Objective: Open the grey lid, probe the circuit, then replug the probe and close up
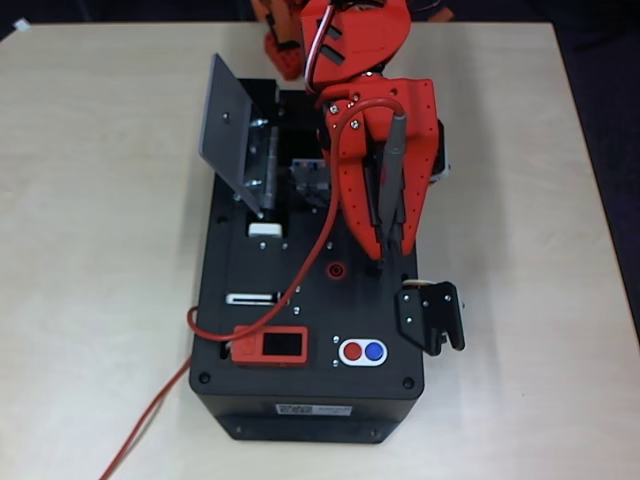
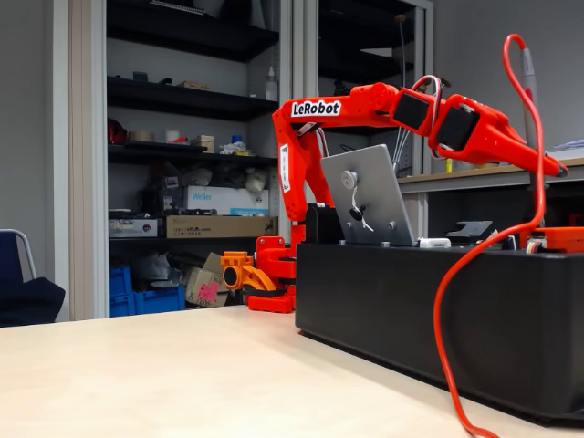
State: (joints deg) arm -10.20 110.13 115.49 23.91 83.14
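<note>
overhead, the grey lid (image 1: 228, 128) stands swung up on its hinge at the back left of the black box (image 1: 310, 330), leaving the circuit (image 1: 305, 180) in its dark recess uncovered. just right of the recess, the gripper (image 1: 385, 250) is clamped on the probe (image 1: 392, 170) (tip pointing toward the box front), near the round red socket (image 1: 337, 269). its red cable (image 1: 150, 420) trails off the box front-left onto the table (image 1: 90, 250).

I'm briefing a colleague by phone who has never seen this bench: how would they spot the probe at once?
Start at the black box on the pale table; the red arm reaches over its far half. The probe is the slim grey pen-shaped rod held in the gripper, tip pointing at the box top. A thin red cable trails from its upper end, unlike the round red socket below.
</note>
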